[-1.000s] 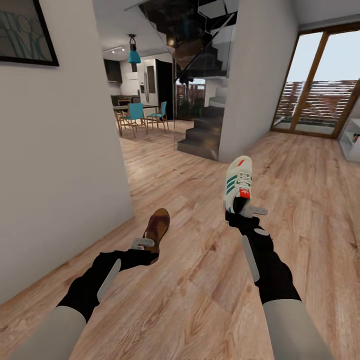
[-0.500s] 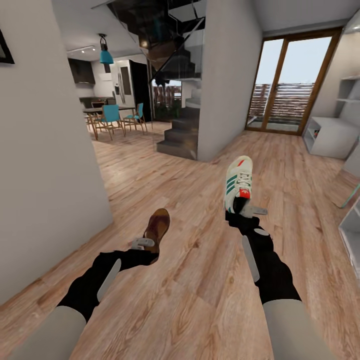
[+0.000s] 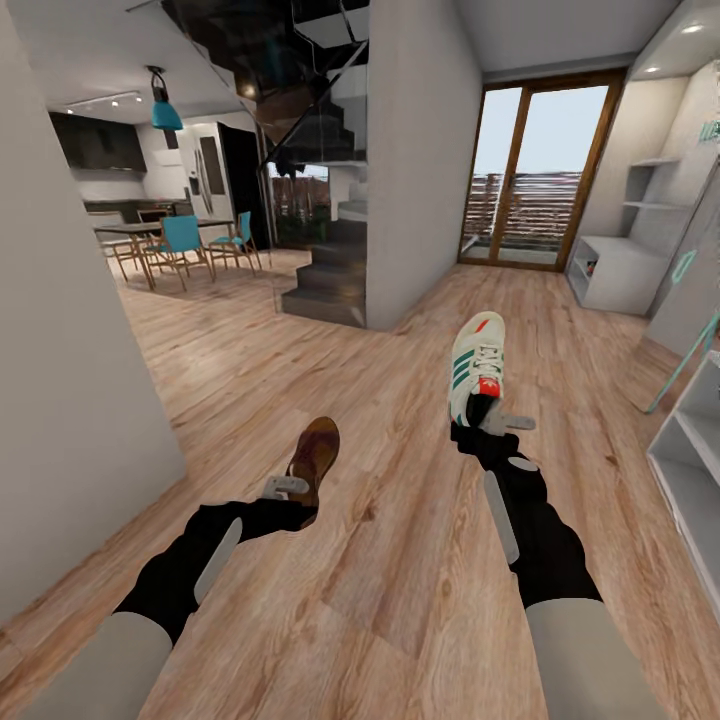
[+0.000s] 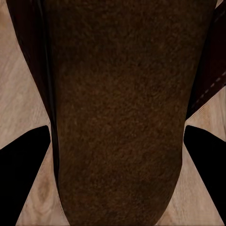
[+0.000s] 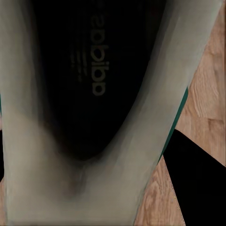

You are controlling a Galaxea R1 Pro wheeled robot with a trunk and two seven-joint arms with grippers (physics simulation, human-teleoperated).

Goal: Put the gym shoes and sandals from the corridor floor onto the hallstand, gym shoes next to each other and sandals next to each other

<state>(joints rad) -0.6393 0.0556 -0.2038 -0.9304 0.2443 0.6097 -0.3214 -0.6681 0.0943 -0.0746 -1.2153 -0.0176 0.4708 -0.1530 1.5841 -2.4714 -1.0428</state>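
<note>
So in the head view I've got one shoe in each hand. My left gripper [image 3: 292, 492] sits lower left of centre, clamped on the heel end of a brown sandal [image 3: 315, 455], which sticks out up and away from the fingers, toe pointing toward the middle of the frame. My right gripper [image 3: 492, 420] is just right of centre, closed on the heel of a white gym shoe [image 3: 474, 368] with green stripes and a red tongue patch; the shoe runs straight up the frame from the fingertips. Both are held up off the wood floor [image 3: 380, 600], well apart from each other.

Left wrist view: the sandal's dark brown footbed [image 4: 117, 113] runs right between my black fingers [image 4: 21, 174], planks visible at the edges. Right wrist view: I'm looking into the gym shoe's dark inside [image 5: 94, 80], pale lining around it, one black finger [image 5: 200, 183] at the lower right.

The pale hallstand [image 3: 620, 270] sits far off at the upper right, beside the glass doors [image 3: 530, 180].
</note>
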